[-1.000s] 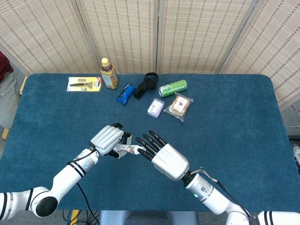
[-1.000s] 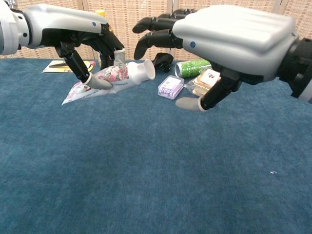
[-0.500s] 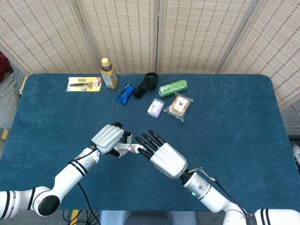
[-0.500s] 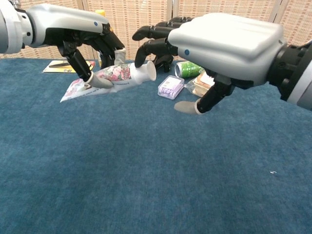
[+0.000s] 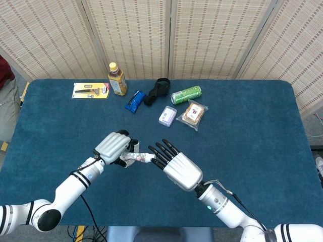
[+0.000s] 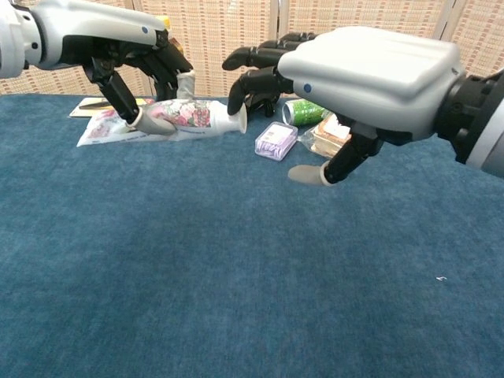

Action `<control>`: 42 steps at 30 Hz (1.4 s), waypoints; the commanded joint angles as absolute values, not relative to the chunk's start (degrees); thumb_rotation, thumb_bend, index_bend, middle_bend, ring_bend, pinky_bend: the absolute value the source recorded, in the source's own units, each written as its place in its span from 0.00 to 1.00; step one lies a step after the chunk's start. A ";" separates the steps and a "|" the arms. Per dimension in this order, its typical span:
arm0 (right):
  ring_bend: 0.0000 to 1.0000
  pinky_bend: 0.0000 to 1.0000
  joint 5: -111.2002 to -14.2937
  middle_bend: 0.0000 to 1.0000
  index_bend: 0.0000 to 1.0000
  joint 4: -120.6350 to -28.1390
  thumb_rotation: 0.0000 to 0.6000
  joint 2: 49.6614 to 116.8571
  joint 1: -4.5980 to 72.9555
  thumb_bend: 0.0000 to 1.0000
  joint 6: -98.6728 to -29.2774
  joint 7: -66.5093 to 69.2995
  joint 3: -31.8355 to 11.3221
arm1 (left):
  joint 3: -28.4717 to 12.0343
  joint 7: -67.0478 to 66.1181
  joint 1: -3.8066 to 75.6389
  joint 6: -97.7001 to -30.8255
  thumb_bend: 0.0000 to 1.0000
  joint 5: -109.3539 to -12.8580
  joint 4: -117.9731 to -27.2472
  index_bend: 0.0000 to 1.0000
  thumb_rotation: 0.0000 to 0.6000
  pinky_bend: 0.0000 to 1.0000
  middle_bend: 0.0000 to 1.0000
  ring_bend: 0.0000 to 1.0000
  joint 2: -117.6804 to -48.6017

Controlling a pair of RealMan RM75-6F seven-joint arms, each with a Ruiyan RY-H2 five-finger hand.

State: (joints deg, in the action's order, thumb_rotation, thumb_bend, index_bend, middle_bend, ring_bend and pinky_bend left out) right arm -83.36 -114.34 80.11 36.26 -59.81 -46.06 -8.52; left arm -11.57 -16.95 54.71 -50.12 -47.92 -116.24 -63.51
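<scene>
1. While gripping the floral tube [image 6: 169,118] above the table [image 5: 252,131], left hand [image 5: 114,147] presents its cap outward.
2. Right hand [image 5: 177,166]: fingers spread, fingertips [image 6: 236,104] at the tube's cap, holding nothing.
3. Beyond the tube: purple box [image 5: 167,116], green can [image 5: 186,94].

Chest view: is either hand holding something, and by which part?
The left hand holds the floral tube by its middle, clear of the table. The right hand touches its white cap with its fingertips.
</scene>
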 commanded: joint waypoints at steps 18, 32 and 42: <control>0.00 0.00 -80.62 0.04 0.26 -113.29 1.00 80.24 37.68 0.20 -60.57 -45.57 -7.84 | -11.61 -13.25 54.69 -48.51 0.36 -48.83 -116.15 0.62 1.00 0.16 0.69 0.46 -61.37; 0.00 0.00 -79.30 0.04 0.26 -112.67 1.00 80.35 38.35 0.20 -61.18 -45.40 -7.33 | -11.57 -11.65 54.58 -48.04 0.36 -49.43 -116.33 0.62 1.00 0.17 0.70 0.47 -60.18; 0.00 0.00 -78.63 0.04 0.26 -112.28 1.00 80.36 38.77 0.20 -61.45 -45.06 -6.98 | -11.64 -10.68 54.37 -47.83 0.36 -50.11 -117.16 0.63 1.00 0.17 0.71 0.48 -59.11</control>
